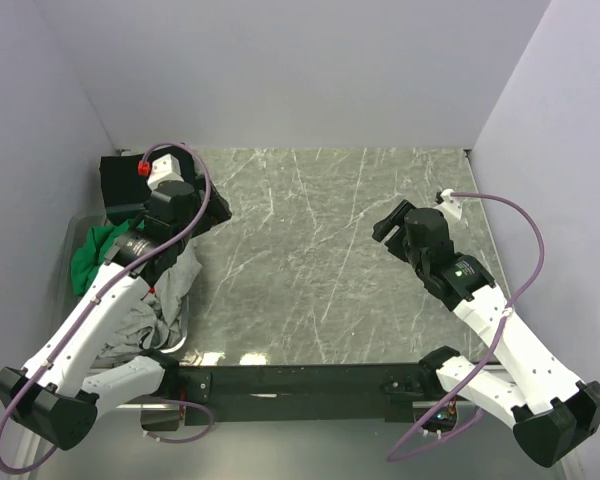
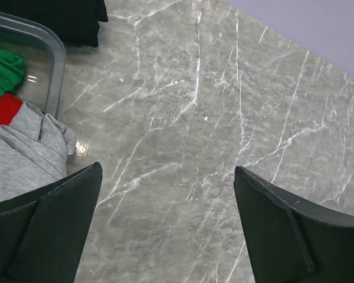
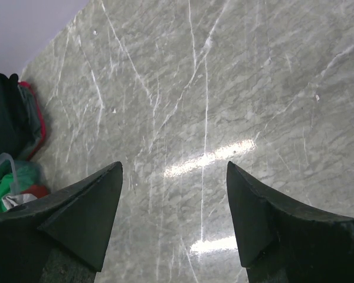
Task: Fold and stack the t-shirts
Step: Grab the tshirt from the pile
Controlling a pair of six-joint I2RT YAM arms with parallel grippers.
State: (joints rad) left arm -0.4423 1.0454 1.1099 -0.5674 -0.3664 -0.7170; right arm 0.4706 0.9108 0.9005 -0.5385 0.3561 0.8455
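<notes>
The t-shirts lie bunched at the table's left edge. A heather-grey one (image 1: pixel 165 300) spills over a clear bin (image 2: pixel 58 62), with a green one (image 1: pixel 92 255) and a red one (image 2: pixel 3 109) beside it in the bin. A black one (image 1: pixel 120 185) sits at the far left corner. My left gripper (image 1: pixel 212 208) hovers open just right of the pile, with only bare marble between its fingers (image 2: pixel 168 169). My right gripper (image 1: pixel 388 226) hangs open over the right half of the table, nothing between its fingers (image 3: pixel 174 165).
The grey marble table (image 1: pixel 310 250) is enclosed by pale walls on the far, left and right sides. A black rail with both arm bases runs along the near edge (image 1: pixel 300 380). In the right wrist view the shirt pile (image 3: pixel 9 118) shows far off to the left.
</notes>
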